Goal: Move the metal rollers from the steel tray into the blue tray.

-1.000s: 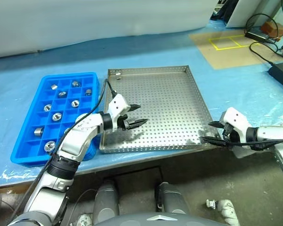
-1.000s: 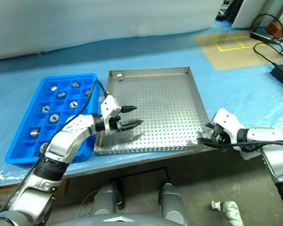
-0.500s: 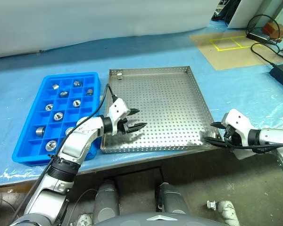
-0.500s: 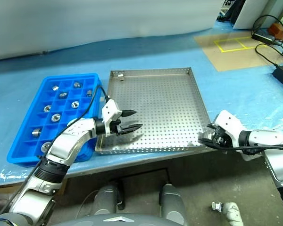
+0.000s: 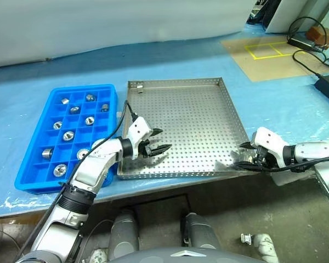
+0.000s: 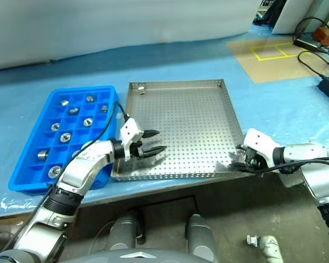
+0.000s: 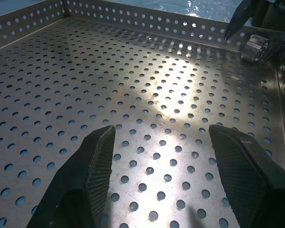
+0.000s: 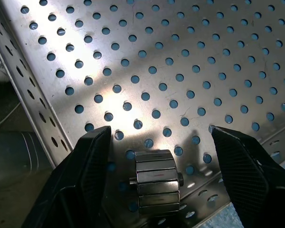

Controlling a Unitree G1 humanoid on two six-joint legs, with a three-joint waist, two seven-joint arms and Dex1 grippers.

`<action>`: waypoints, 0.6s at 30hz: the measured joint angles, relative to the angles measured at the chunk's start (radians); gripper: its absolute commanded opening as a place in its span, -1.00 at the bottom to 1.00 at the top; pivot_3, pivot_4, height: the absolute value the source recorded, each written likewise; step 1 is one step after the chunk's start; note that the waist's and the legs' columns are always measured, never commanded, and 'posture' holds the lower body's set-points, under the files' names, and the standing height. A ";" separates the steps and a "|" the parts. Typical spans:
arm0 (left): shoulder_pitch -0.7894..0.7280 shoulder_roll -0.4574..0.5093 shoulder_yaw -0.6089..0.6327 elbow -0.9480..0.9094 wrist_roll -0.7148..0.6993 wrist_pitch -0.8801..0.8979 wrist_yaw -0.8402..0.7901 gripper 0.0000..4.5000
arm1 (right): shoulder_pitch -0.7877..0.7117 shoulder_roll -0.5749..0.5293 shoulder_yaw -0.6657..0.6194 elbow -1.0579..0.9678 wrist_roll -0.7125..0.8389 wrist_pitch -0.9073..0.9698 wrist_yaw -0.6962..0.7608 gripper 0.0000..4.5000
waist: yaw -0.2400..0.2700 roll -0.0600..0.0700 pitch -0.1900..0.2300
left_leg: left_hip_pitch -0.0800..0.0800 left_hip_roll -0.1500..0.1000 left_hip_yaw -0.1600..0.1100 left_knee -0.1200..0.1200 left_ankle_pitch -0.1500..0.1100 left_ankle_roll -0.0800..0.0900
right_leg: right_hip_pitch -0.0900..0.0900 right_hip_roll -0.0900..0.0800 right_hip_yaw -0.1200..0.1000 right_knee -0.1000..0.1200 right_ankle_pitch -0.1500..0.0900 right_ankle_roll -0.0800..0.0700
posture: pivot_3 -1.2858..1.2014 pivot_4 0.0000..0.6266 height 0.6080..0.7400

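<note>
We see the right gripper (image 8: 156,156) spread wide, grasping nothing, straddling one roller (image 8: 156,183) that lies in the steel tray's (image 5: 181,109) 4 o'clock corner. The left gripper (image 5: 160,140) is also released and empty over the tray's 8 o'clock area. Another roller lies in the steel tray's far left corner; the other rollers (image 5: 68,135) sit in blue tray (image 5: 30,176) compartments at 9 o'clock, beside the steel tray.

Two trays side by side, two rollers in corners

One of the last two rollers in the steel tray (image 5: 186,118) lies between the right gripper's (image 5: 245,155) fingers; the blue tray (image 5: 41,172), holding rollers (image 5: 68,136), sits behind the left gripper (image 5: 158,140).
</note>
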 measured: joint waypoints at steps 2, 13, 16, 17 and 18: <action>0.003 -0.003 -0.002 0.000 0.002 0.000 0.003 0.48 | -0.019 -0.004 0.016 0.018 -0.009 -0.015 0.018 0.58 | 0.000 0.000 0.000 | 0.000 0.000 0.000 0.000 0.000 0.000 | 0.000 0.000 0.000 0.000 0.000 0.000 | -0.21 -0.52 1.00; 0.008 -0.008 -0.002 0.019 0.008 -0.014 0.012 0.49 | -0.101 -0.013 0.041 0.111 -0.039 -0.067 0.089 -0.31 | -0.001 0.000 0.000 | 0.000 0.000 0.000 0.001 0.000 0.000 | 0.000 0.000 0.000 0.001 0.000 0.000 | -0.20 -0.52 1.00; 0.008 -0.009 -0.002 0.042 0.014 -0.028 0.012 0.49 | -0.102 -0.013 0.048 0.113 -0.039 -0.069 0.096 -0.59 | 0.000 0.000 0.000 | 0.000 0.000 0.000 0.001 0.000 0.000 | 0.000 0.000 0.000 0.001 0.000 0.000 | -0.21 -0.52 1.00; 0.008 -0.011 -0.002 0.052 0.016 -0.033 0.012 0.49 | -0.102 -0.013 0.050 0.112 -0.039 -0.072 0.095 -0.75 | -0.001 0.000 0.000 | 0.000 0.000 0.000 0.001 0.000 0.001 | 0.000 0.000 0.000 0.001 0.000 0.000 | -0.21 -0.52 1.00; 0.008 -0.012 -0.002 0.059 0.019 -0.037 0.012 0.49 | -0.101 -0.013 0.050 0.111 -0.039 -0.074 0.094 -0.91 | 0.000 0.000 0.000 | 0.000 0.000 0.000 0.001 0.000 0.001 | 0.000 0.000 0.000 0.001 0.000 0.000 | -0.21 -0.52 1.00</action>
